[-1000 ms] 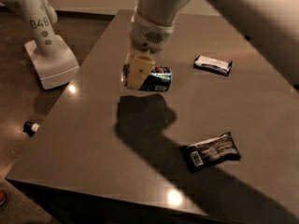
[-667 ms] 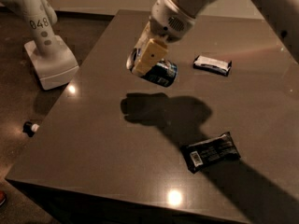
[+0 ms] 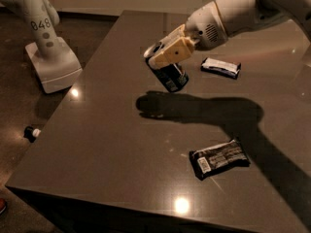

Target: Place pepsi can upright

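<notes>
My gripper is shut on the pepsi can, a dark-blue can with a silver top end. The can hangs tilted, top end up-left and bottom end down-right, above the middle of the dark table. Its shadow lies on the table just below it. The cream fingers clamp the can's upper part, and the white arm reaches in from the upper right.
A flat black snack wrapper lies near the table's front right. Another black-and-white wrapper lies at the back right. A white robot base marked 048 stands on the floor to the left, with a small dark object on the floor.
The gripper held the can above the table, on its side, and turned it toward upright. The arm swung from overhead to reach in from the right.
</notes>
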